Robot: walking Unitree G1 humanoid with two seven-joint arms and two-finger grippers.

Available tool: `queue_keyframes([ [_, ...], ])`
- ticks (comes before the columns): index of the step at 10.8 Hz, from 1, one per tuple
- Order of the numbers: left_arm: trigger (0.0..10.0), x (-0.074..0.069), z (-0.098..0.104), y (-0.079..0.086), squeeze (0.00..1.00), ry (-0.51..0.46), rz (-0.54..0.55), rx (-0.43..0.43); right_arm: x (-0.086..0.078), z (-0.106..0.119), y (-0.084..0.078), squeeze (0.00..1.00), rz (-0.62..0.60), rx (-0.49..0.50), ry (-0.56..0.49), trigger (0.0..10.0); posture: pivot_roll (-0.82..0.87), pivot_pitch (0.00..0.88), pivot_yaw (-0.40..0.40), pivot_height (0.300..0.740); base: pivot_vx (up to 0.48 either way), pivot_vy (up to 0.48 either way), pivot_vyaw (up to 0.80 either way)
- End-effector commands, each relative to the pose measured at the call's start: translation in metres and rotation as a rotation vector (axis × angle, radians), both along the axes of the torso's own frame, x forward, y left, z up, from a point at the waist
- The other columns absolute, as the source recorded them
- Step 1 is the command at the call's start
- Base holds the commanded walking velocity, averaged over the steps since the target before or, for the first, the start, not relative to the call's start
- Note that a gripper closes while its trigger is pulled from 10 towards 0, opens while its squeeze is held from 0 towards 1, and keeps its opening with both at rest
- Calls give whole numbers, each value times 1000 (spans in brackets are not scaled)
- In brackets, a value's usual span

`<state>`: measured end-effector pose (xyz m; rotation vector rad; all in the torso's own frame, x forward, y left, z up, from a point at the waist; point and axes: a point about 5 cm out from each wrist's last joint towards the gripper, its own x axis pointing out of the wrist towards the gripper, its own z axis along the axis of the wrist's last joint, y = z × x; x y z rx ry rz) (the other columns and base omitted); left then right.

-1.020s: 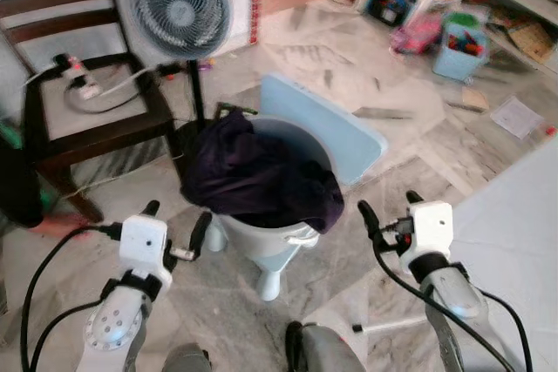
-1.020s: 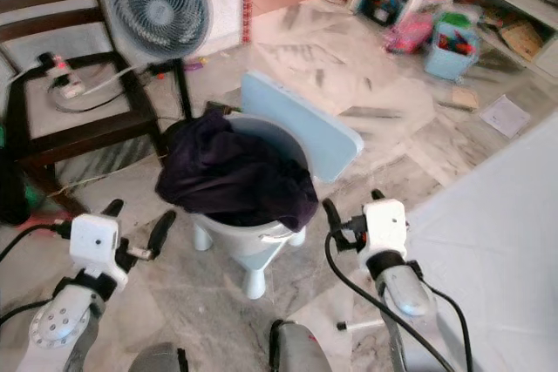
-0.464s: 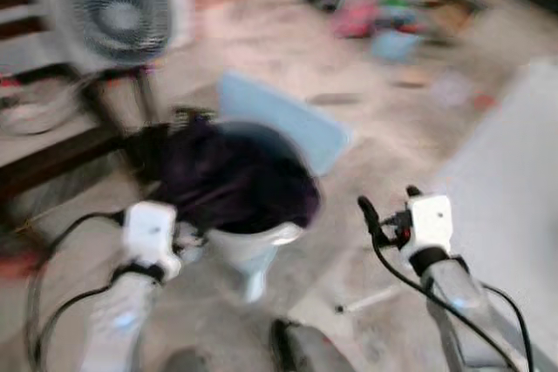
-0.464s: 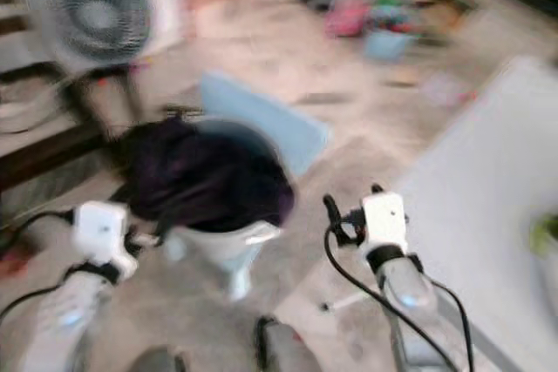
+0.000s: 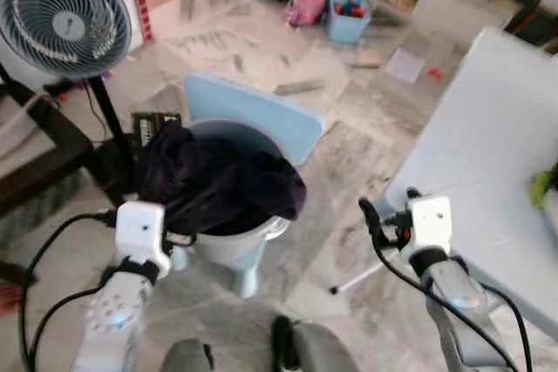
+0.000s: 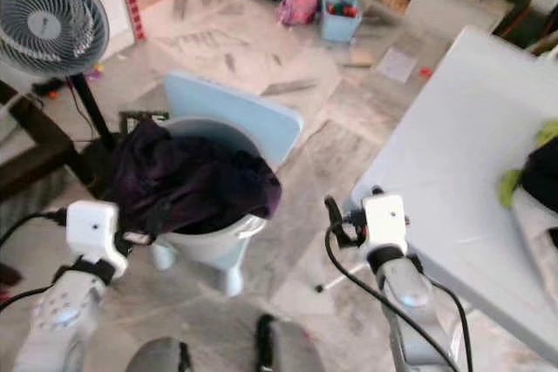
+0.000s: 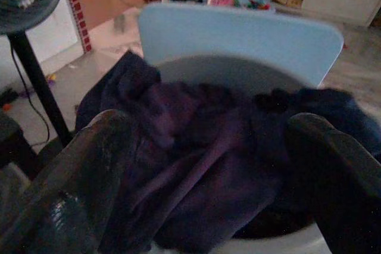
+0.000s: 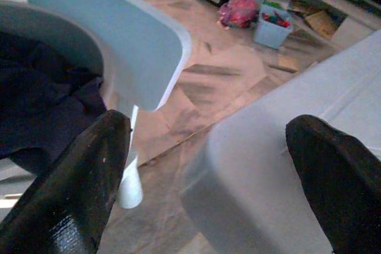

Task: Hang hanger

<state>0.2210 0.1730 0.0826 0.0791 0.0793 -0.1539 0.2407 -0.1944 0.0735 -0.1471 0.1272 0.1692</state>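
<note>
No hanger can be made out in these frames. A pale blue laundry bin (image 5: 261,234) stands on a small pale blue chair just ahead, the chair's backrest behind it. Dark purple clothes (image 5: 218,185) are heaped in it and spill over the rim. My left gripper (image 7: 211,124) is open, close to the near left side of the bin, fingers (image 7: 89,165) spread toward the clothes. My right gripper (image 5: 390,206) is open too, held in the air to the right of the bin, between it and a pale grey flat surface (image 5: 497,154). Nothing is between either pair of fingers.
A standing fan (image 5: 57,15) and a dark wooden chair (image 5: 44,172) are at the left. The pale grey surface carries green and black cloth (image 6: 536,163) at the right edge. A thin white table leg reaches down to the floor. Toys and boxes (image 5: 349,15) clutter the far floor.
The camera has swung to the right: bin and fan sit further left in the picture, and more of the grey surface shows. Both arms stay held out in front, fingers open.
</note>
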Motion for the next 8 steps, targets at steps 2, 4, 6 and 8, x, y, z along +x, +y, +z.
queue_keyframes([
  [2, 10000, 2, -4, -2, 0, 19, 36, -27, 1, -1, -9, 0, -19, -24, 15, 10000, -38, 156, -113, 740, 0, 0, 0],
  [4, 10000, 8, -16, 17, 0, 91, 228, -164, 4, 3, -13, 0, -5, -39, 11, 10000, -56, 160, -131, 740, 0, 0, 0],
  [6, 10000, 8, -21, 32, 0, 104, 342, -202, 7, 7, -15, 0, 8, -51, 6, 10000, -61, 164, -150, 740, 0, 0, 0],
  [8, 10000, 4, -38, 65, 0, 180, 583, -249, 12, 10, -12, 0, 46, -69, 3, 10000, -72, 173, -171, 740, 0, 0, 0],
])
